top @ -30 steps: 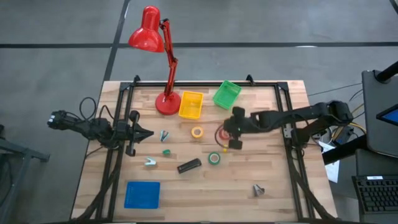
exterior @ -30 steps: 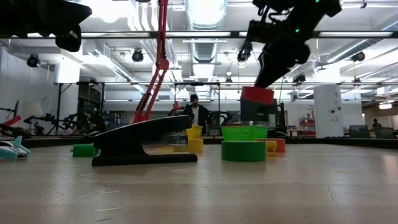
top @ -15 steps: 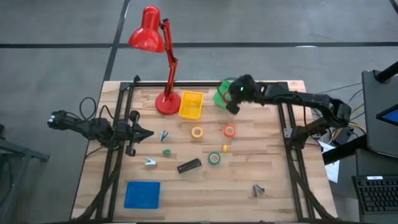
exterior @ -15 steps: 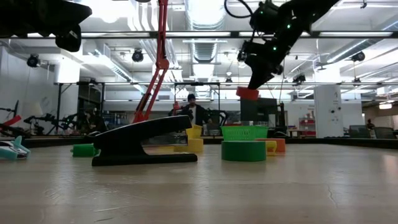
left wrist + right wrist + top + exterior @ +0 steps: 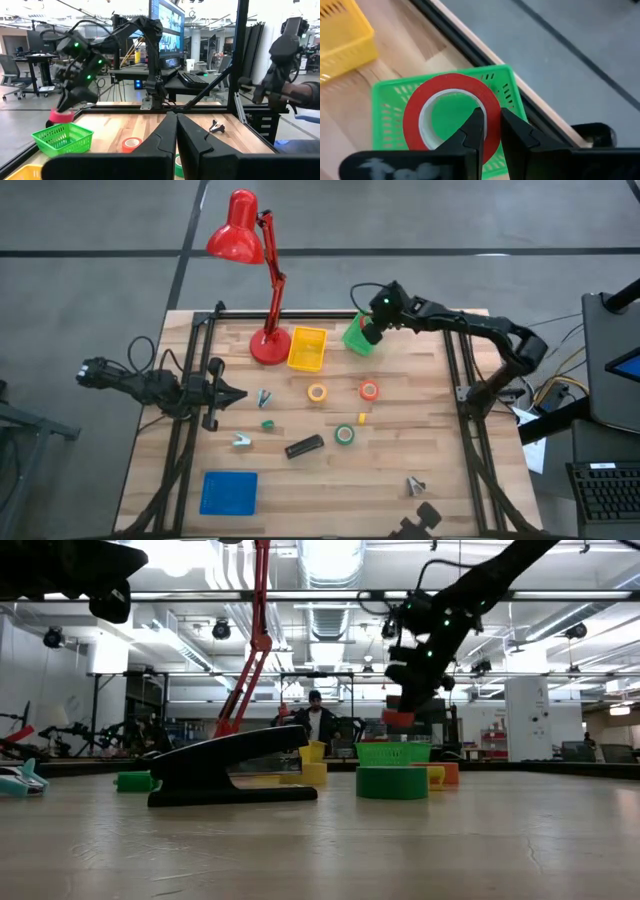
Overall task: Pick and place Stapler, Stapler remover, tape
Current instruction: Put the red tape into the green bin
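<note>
The high view is showing the right claw (image 5: 371,332) reaching out over the green basket (image 5: 359,337) at the far edge of the desk (image 5: 440,440); the right wrist view is showing this claw pinching the rim of a red tape roll (image 5: 451,114), which is hanging just above the basket (image 5: 390,130); one finger is sitting inside the ring and one outside; the yellow basket (image 5: 307,348) is sitting just beside the green one, next to the red lamp (image 5: 250,270); the black stapler (image 5: 304,447) is lying near the middle of the desk, with a green tape roll (image 5: 344,435) close to it; a yellow tape roll (image 5: 317,392) and an orange tape roll (image 5: 369,390) are lying farther back; a blue tray (image 5: 229,492) is sitting at the near left corner; the left claw (image 5: 232,394) is waiting at the left side of the desk with its fingers pressed together, holding nothing.
</note>
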`<state>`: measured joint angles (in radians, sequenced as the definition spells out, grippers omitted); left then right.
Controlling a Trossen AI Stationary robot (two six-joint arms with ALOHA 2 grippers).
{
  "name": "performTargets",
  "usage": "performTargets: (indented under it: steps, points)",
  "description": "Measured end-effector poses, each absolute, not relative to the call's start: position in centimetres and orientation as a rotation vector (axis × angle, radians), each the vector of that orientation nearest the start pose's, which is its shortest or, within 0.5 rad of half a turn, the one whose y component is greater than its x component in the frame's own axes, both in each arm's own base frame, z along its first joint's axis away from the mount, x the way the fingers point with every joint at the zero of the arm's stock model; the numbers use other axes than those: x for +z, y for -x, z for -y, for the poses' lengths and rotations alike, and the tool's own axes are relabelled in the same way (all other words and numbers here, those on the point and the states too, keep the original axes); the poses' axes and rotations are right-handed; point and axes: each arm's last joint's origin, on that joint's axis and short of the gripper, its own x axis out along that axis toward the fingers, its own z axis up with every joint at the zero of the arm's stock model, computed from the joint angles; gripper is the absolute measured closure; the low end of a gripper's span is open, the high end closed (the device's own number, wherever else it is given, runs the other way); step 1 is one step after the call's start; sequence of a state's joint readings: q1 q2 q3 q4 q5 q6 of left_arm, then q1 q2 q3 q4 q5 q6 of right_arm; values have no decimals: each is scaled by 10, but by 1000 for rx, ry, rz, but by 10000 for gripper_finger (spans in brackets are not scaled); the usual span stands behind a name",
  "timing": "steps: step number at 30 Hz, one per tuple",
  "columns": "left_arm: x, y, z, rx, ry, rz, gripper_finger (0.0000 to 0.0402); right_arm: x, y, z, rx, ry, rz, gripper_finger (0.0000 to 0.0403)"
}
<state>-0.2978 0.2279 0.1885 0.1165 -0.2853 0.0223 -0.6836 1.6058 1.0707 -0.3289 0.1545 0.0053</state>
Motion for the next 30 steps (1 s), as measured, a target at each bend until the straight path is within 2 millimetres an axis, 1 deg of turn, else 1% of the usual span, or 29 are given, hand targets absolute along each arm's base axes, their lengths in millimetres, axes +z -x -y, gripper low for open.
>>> performTargets:
  steps: [3,8,12,15,20,24,30]
  points:
    - [221,-103,23,-12,0,74,387,211,-263,221,-780,-250,-915,359]
    - [221,-103,23,-11,0,74,387,202,-273,230,-766,-271,-1008,359]
    - [221,-103,23,-12,0,74,387,196,-279,236,-763,-275,-1033,358]
    - [221,-103,23,-12,0,74,387,193,-279,243,-775,-285,-1036,359]
    - [221,-103,23,-12,0,74,387,192,-272,254,-811,-305,-1026,358]
    - [221,-103,23,-12,0,73,387,187,-267,256,-814,-321,-1041,359]
    - [221,-103,23,-12,0,74,387,179,-268,259,-816,-329,-1047,350]
